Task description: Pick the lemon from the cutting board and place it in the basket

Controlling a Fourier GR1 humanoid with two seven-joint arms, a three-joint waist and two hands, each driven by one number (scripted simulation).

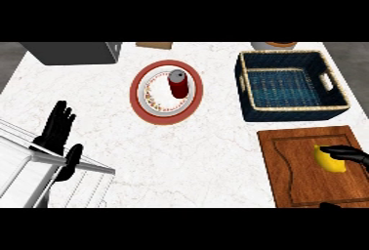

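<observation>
**Right hand at the lemon, basket beyond the board**

Far left: the black left hand (56, 128) rests open near the left edge, fingers straight and pointing up the view, holding nothing. It shows once and is well apart from everything the task concerns.

Upper left: a grey box-shaped object (72, 52) at the far edge of the white marbled counter (202, 156).

Centre: a round plate with a red rim and patterned white centre (166, 92). On it stands a dark red drink can with a grey top.

Right, far side: the dark blue woven rectangular basket with a pale straw rim (292, 86). Nothing is inside; only its woven floor shows.

Right, near side: the brown wooden cutting board (302, 168), just below the basket. The yellow oval lemon (329, 161) lies on the board's right half, long axis slanting from upper left to lower right in the view.

Far right: the black right hand (351, 155) enters from the right edge. Fingers curl over the lemon's upper right side and touch it; I judge the hand not closed round it. A second dark tip shows at the board's lower edge.

Judgement: the right hand is much the nearer. The basket lies straight up the view from the lemon, a short carry over the near rim.
</observation>
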